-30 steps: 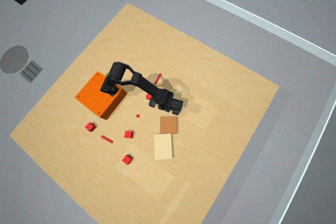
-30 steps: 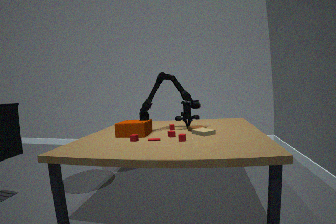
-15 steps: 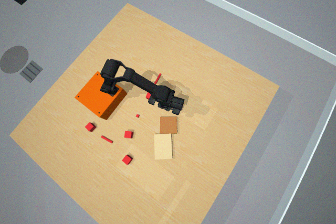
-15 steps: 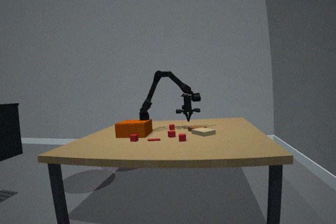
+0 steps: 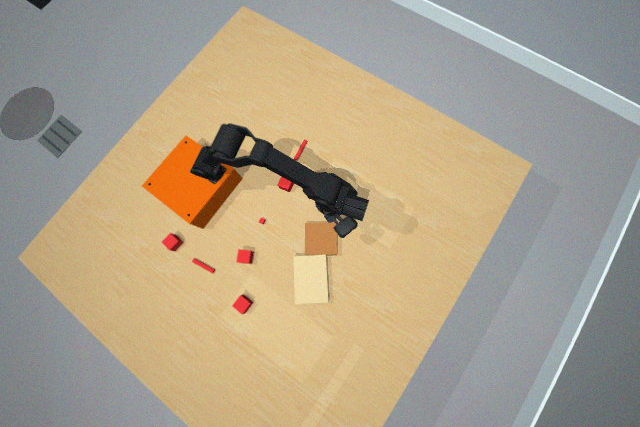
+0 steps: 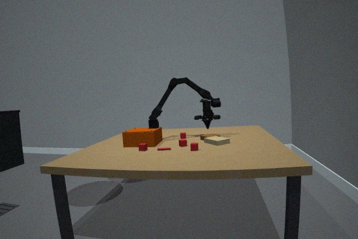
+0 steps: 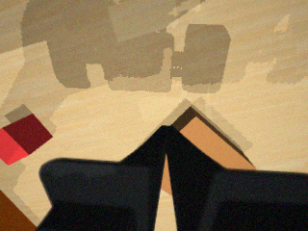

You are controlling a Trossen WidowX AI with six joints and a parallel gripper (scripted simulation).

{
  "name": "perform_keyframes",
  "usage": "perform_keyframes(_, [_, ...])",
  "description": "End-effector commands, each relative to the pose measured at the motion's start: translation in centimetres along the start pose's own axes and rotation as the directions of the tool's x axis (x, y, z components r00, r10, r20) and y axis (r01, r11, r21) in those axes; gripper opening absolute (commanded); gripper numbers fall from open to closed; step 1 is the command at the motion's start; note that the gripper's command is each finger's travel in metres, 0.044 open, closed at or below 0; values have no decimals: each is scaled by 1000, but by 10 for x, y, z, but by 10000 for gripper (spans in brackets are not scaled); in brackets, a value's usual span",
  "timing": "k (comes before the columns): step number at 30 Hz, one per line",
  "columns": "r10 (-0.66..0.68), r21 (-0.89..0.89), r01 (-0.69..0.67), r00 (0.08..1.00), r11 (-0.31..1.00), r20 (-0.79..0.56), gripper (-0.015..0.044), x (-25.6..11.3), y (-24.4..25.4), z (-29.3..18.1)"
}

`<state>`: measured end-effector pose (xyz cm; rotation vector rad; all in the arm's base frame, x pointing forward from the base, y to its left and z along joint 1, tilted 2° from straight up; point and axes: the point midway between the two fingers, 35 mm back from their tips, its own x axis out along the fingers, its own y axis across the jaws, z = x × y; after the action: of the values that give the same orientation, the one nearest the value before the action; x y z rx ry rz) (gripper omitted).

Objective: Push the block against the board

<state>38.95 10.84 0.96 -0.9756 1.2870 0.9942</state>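
The gripper (image 5: 331, 217) (image 6: 207, 127) (image 7: 166, 131) hangs above the block (image 5: 320, 238) (image 6: 206, 136) (image 7: 212, 144), its jaws closed on nothing, probably so the joined tips can serve as a blunt pusher. Below the jaws, the block lies flat; beyond it, the board (image 5: 311, 279) (image 6: 217, 140) sits end-on to it, perhaps touching. Their edges are offset sideways, so the block likely needs a low sideways nudge to bring one edge even
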Motion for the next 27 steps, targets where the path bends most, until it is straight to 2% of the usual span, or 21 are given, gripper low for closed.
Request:
perform_keyframes(1, [2, 138, -2, 1000, 990, -4, 0, 1, -13, 2])
perform_keyframes(8, [0, 369, 1, 1000, 930, -3, 0, 2, -34, 7])
perform_keyframes(15, [-2, 579, 3, 1000, 816, -3, 0, 3, -54, 11])
perform_keyframes(22, [-2, 619, 3, 1000, 785, -3, 0, 3, -59, 11])
perform_keyframes(24, [-2, 619, 3, 1000, 785, -3, 0, 16, -59, 12])
perform_keyframes(27, [-2, 619, 3, 1000, 785, -3, 0, 55, -59, 12])
